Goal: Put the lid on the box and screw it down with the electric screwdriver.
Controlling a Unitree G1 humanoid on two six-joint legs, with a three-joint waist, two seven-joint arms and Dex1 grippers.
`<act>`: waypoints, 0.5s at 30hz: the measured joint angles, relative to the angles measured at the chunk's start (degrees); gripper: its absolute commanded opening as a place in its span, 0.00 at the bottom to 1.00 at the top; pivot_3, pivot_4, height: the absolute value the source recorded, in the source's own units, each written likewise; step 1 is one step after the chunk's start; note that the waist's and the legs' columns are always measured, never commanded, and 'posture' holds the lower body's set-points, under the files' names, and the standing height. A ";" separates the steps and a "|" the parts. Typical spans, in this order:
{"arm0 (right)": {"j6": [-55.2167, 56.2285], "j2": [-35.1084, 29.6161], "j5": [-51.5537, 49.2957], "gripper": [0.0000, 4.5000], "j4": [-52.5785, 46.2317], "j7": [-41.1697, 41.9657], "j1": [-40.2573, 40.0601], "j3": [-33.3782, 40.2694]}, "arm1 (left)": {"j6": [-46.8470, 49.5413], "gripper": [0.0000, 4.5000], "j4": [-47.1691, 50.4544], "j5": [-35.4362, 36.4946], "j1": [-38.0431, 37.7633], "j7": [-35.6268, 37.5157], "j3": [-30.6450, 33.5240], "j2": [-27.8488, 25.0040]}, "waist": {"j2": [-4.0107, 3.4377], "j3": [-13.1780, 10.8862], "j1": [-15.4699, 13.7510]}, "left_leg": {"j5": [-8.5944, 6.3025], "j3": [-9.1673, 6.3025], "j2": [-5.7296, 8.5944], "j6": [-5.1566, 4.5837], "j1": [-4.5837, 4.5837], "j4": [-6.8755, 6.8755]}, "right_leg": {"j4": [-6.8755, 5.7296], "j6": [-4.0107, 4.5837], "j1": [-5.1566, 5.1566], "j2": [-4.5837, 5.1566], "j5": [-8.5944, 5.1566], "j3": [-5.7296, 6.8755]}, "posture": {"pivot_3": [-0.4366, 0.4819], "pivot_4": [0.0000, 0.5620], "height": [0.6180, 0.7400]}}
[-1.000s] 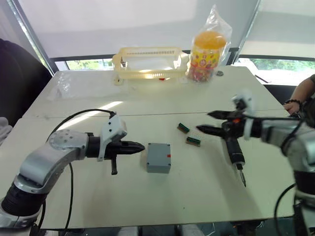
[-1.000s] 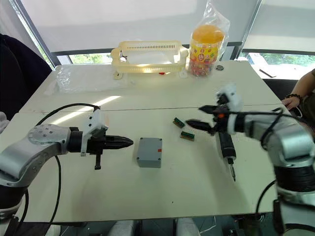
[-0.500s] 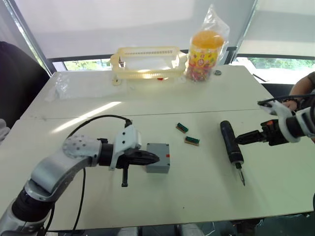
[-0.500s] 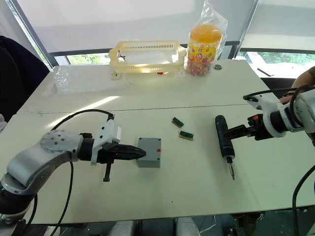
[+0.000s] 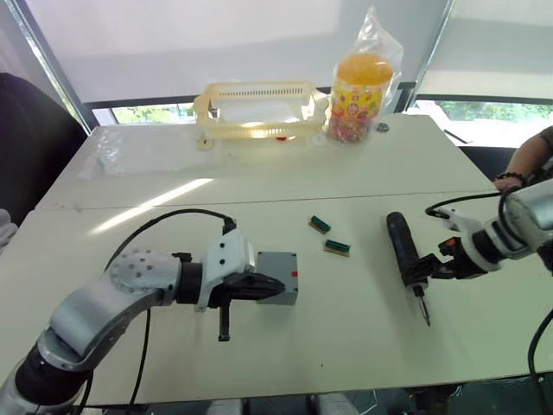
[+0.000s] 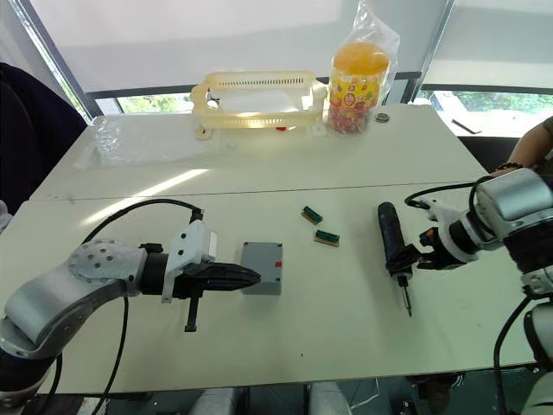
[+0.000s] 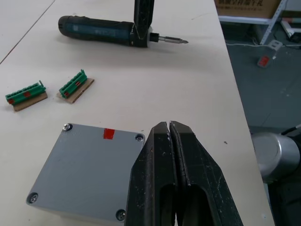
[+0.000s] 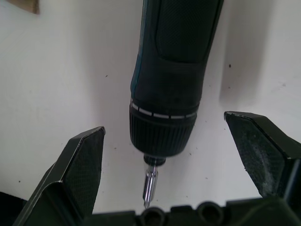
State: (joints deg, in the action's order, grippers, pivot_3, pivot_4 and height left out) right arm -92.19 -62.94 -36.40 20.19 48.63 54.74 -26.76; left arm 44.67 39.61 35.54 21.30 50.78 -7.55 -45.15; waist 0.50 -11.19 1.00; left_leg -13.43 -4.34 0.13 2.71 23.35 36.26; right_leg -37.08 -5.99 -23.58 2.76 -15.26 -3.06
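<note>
The box (image 7: 87, 176) sits near the middle of the table (image 5: 259, 186) with the lid (image 7: 101, 160) already seated on it, a screw showing in each corner and a small red mark on one side. A second ago the left gripper (image 7: 169, 155) hung well short of it; now it has closed in, and its pressed-together fingers hover above the box, apparently ready to brace it.

The electric screwdriver (image 5: 406, 255) lies flat on the table off to the robot's right, bit pointing toward the front edge. It was already lying there a second ago; the right gripper (image 8: 174, 160) has come down low, its fingers spread wide on either side of the collar, not yet touching it. My guess is a grip before driving the screws.

Two small green blocks (image 5: 330, 236) lie between box and screwdriver.
</note>
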 measured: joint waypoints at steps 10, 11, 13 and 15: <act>0.97 4.94 5.60 0.40 3.36 -0.39 1.72 -0.72 | -0.02 0.00 0.00 0.01 -0.30 -1.12 -0.03 -0.08 | 0.05 0.03 0.20 | 0.00 -0.01 0.00 0.00 -0.03 0.01 | 0.00 0.00 0.03 -0.02 0.00 0.00 | 0.48 0.27 1.00; 1.67 5.02 6.10 0.39 3.00 0.13 1.72 -1.30 | -0.02 0.00 0.00 0.03 -0.32 -1.11 -0.02 -0.17 | 0.07 0.04 0.22 | 0.00 -0.01 -0.01 0.00 -0.05 0.02 | -0.01 0.00 0.05 -0.03 0.00 0.00 | 0.48 0.27 1.00; 2.49 4.77 6.91 0.39 2.23 0.97 1.28 -1.93 | -0.03 0.00 -0.01 0.02 -0.40 -1.05 -0.01 -0.56 | 0.18 0.11 0.15 | 0.00 -0.03 -0.01 0.00 -0.08 0.02 | 0.00 0.00 0.10 -0.03 0.00 0.02 | 0.48 0.27 1.00; 2.53 4.03 6.95 0.39 0.42 1.37 0.06 -1.59 | -0.17 0.00 -0.28 -0.14 -0.46 -0.77 -0.02 -1.15 | 0.25 0.15 0.11 | 0.00 -0.03 -0.01 0.00 -0.08 0.03 | 0.00 0.00 0.11 -0.03 0.00 0.02 | 0.48 0.27 1.00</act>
State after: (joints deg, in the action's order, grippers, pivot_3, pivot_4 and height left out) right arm -89.66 -58.91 -29.45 20.60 50.00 54.80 -28.35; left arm 44.51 39.33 35.40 20.84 50.01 -7.57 -46.30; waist 0.76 -11.04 1.11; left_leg -13.43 -4.37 0.12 2.71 23.27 36.29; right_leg -37.07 -6.00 -23.47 2.73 -15.26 -3.04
